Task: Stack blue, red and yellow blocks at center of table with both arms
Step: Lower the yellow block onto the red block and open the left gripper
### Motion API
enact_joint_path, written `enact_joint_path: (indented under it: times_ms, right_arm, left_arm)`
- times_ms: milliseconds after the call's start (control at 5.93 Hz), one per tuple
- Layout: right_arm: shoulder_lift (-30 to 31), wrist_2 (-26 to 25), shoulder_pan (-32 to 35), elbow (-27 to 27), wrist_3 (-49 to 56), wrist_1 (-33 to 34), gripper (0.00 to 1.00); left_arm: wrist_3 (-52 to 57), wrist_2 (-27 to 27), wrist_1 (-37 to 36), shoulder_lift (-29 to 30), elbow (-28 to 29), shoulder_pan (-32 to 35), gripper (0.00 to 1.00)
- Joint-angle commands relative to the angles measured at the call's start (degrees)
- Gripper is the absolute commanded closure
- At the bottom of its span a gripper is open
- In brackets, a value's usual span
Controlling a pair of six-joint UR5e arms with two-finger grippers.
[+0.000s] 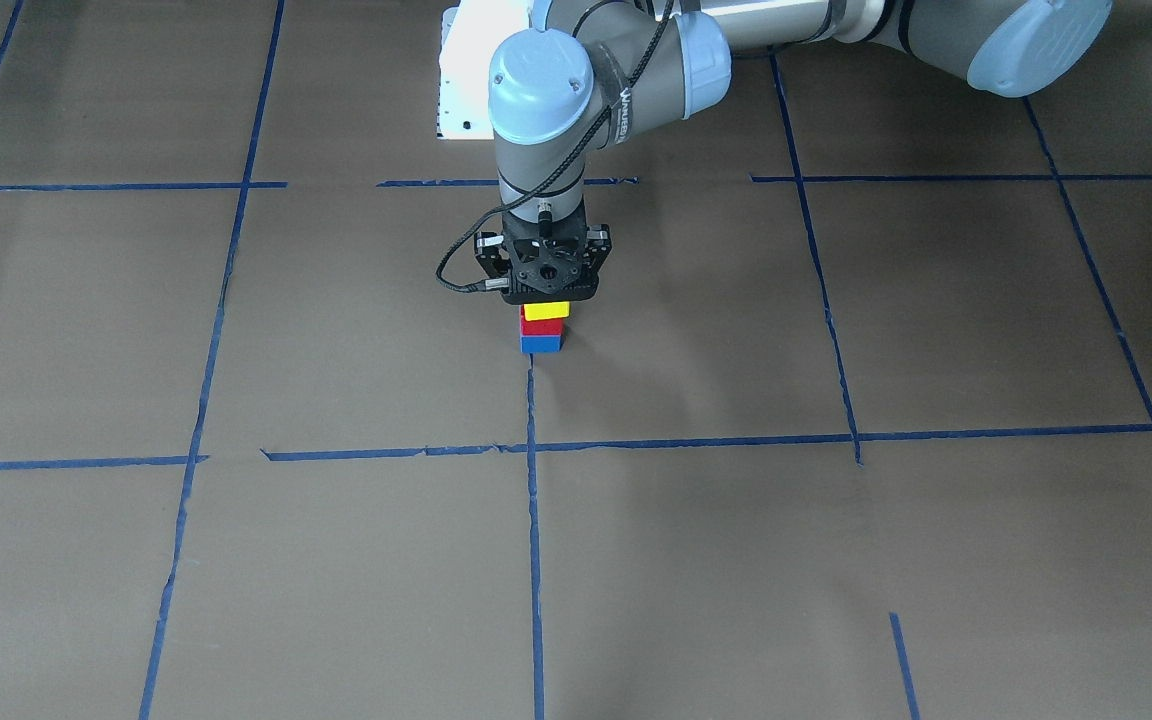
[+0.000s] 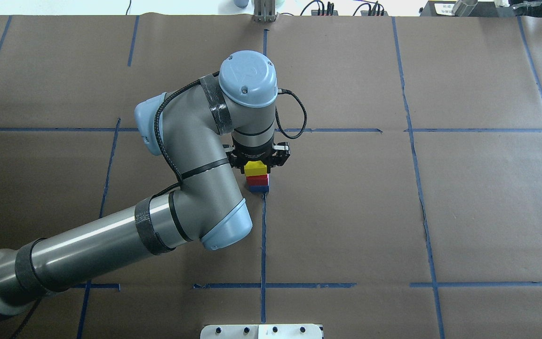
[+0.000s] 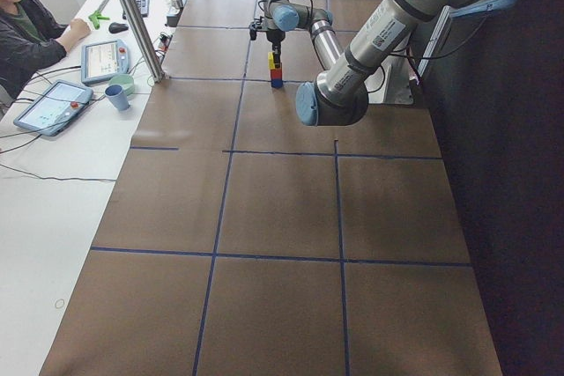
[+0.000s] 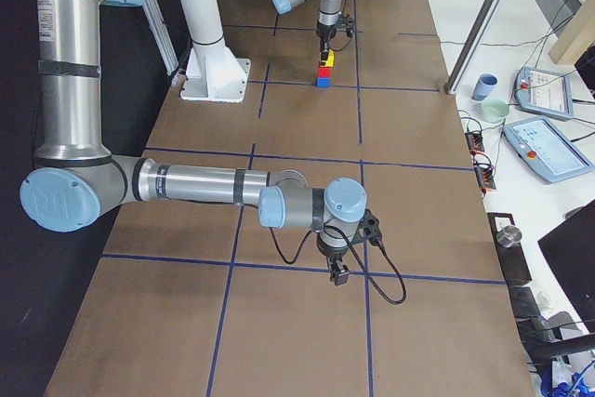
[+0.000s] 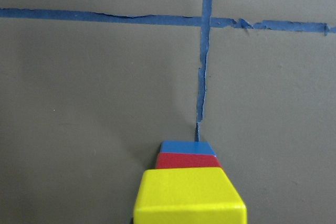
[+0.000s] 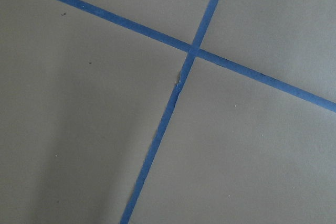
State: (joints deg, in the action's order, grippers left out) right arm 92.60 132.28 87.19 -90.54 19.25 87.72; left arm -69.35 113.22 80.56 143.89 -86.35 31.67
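Note:
Three blocks stand stacked on the vertical tape line at the center of table [image 1: 656, 330]: the blue block [image 1: 541, 344] at the bottom, the red block [image 1: 543, 326] on it, the yellow block [image 1: 546, 311] on top. My left gripper [image 1: 546, 297] points straight down over the stack and appears shut on the yellow block [image 2: 255, 168]; its fingertips are hidden by its own body. In the left wrist view the yellow block [image 5: 190, 195] fills the bottom middle above red and blue. My right gripper [image 4: 337, 276] hangs low over the table far from the stack; I cannot tell its state.
The brown table [image 2: 464, 212] carries a grid of blue tape lines. A white mounting base [image 4: 216, 76] stands beside the stack's cell. A person sits at a side desk [image 3: 53, 156] with tablets and a blue cup [image 3: 115, 96].

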Motion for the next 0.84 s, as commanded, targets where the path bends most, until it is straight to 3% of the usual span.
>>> enact_joint_path:
  times_ms: [0,337,506,675]
  right_arm:
    - [0.04,0.0,0.0,0.01,0.0,0.0,0.0]
    - [0.04,0.0,0.0,0.1,0.0,0.0,0.0]
    - [0.04,0.0,0.0,0.1,0.0,0.0,0.0]
    - [0.04,0.0,0.0,0.1,0.0,0.0,0.0]
  left_arm:
    - [0.1,0.15,0.12,0.08,-0.05,-0.03,0.95]
    - [0.27,0.24,0.12,-0.01,-0.05,-0.03,0.92]
    - [0.27,0.16,0.73,-0.18,-0.05,-0.37,0.8]
    - [0.27,0.16,1.08,-0.18,-0.05,-0.38,0.61]
